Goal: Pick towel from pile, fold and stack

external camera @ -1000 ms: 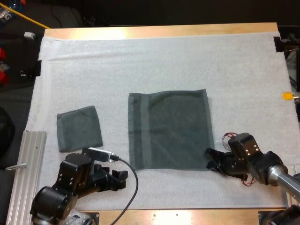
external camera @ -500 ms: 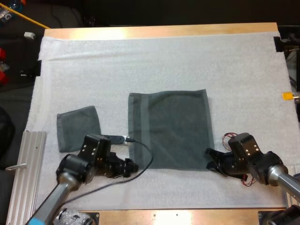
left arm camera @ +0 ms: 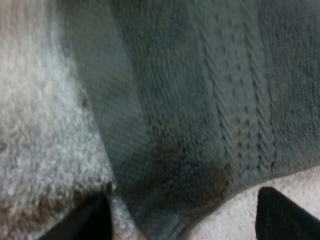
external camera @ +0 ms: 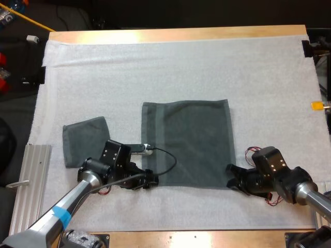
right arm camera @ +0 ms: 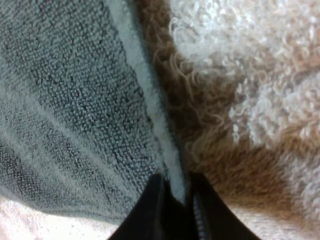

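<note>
Left gripper [external camera: 150,181] has advanced to the near-left corner of the towel [external camera: 191,144], fingers spread astride it; right gripper [external camera: 231,175] stays clamped on the near-right corner. Two-corner fold looks next.

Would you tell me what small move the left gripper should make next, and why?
Probably close the left gripper on the near left corner of the spread towel: its fingers stand open astride it, while the right gripper pinches the near right corner.
</note>
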